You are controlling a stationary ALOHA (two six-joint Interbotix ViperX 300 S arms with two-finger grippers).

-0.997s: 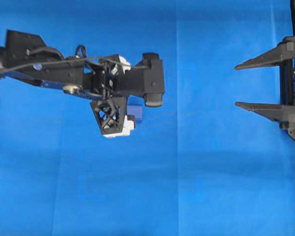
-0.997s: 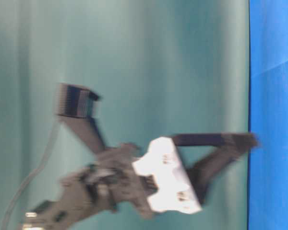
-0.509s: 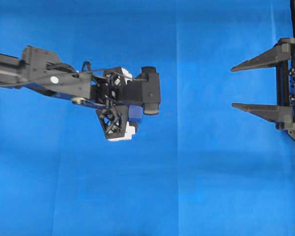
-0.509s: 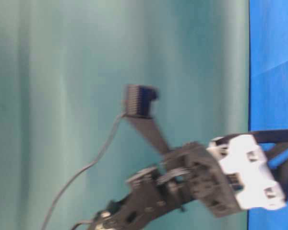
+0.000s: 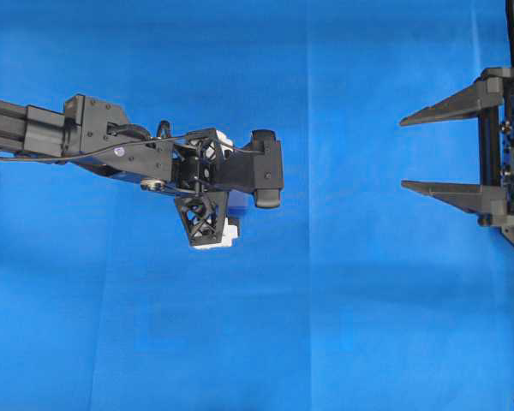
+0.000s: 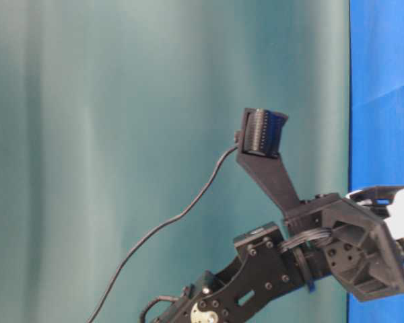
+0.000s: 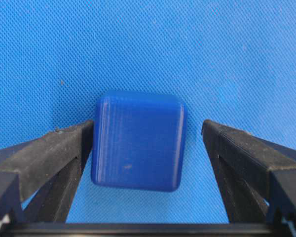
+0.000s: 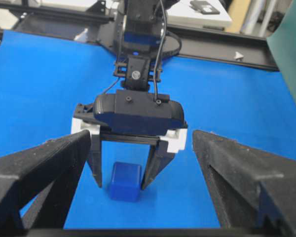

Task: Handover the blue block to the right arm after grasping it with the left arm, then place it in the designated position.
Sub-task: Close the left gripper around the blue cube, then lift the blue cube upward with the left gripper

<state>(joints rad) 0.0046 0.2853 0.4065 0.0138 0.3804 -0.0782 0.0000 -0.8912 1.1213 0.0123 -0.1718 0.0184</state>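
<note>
Nearest in the right wrist view, the right gripper [image 8: 138,197] has its two black fingers [image 8: 39,173] spread wide apart and holds nothing. Seen from overhead, this right arm [image 5: 505,145] sits at the right edge of the worktop [image 5: 368,325], its pointed fingers aimed toward the middle, well apart from everything else.

Beyond those fingers lies the blue block [image 8: 125,181], resting flat on the blue cloth [image 8: 34,89] that covers the worktop. It sits near the middle of the worktop, somewhat toward the left side. From overhead only a sliver of it shows under the wrist camera housing [image 5: 265,167].

The left gripper [image 7: 148,143] is lowered around the block, released, with one finger on each side. In the left wrist view the finger [image 7: 49,158] at that view's left is touching or all but touching the block's side, while the other finger [image 7: 246,158] stands clear of it with a strip of cloth showing between. The block is upright and square to the fingers, not lifted.

Farther back, the left arm [image 5: 94,145] stretches in from the left edge of the worktop, its white finger brackets [image 8: 84,123] showing either side of the camera housing. A black cable [image 6: 161,229] trails from it in the table-level view, against a green backdrop [image 6: 87,101].
</note>
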